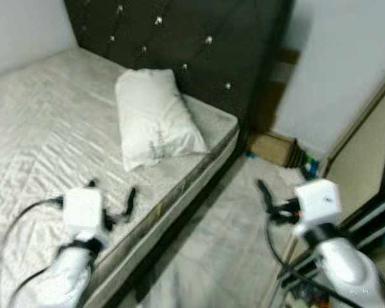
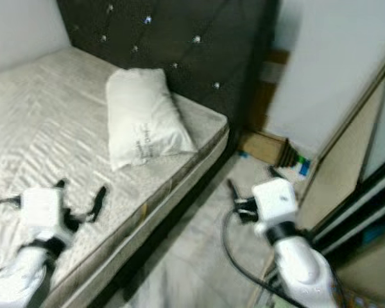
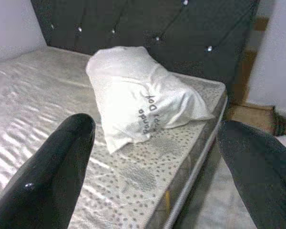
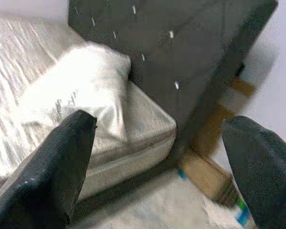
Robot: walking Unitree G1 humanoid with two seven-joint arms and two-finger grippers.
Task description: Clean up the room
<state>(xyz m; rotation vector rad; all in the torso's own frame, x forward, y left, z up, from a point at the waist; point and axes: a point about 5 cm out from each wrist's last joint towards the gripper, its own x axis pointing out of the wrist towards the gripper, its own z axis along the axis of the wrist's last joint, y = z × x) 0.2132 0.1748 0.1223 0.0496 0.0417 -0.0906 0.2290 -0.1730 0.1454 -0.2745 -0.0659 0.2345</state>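
Nearest you, the left end effector [image 1: 112, 199] hangs over the near edge of the bed's pale grey quilted mattress [image 1: 32, 128]. Its two black fingers [image 3: 52, 176] are spread wide and hold nothing; in the left wrist view the mattress edge and pillow sit in the gap between them. The right end effector [image 2: 234, 192] is out over the light grey tiled floor [image 1: 224, 250] beside the bed, clear of the mattress. Its fingers [image 4: 57, 167] are also spread wide, with nothing between them and nothing touching.

Further on, you have the white rectangular fabric pillow with dark printed lettering [image 1: 155, 119]. It lies flat on the mattress near the corner on your right, its far end close to the headboard, well apart from both end effectors.

Behind it stands the dark tufted headboard with shiny studs [image 1: 179, 38], running across the head of the bed. To its right, on the floor against the white wall [image 1: 346, 70], you can see a flat brown cardboard box [image 1: 269, 147], with some small blue and green items [image 1: 310, 168] just beside it, too blurred to identify. A beige panel with a dark frame [image 1: 366, 154] rises along your right side.
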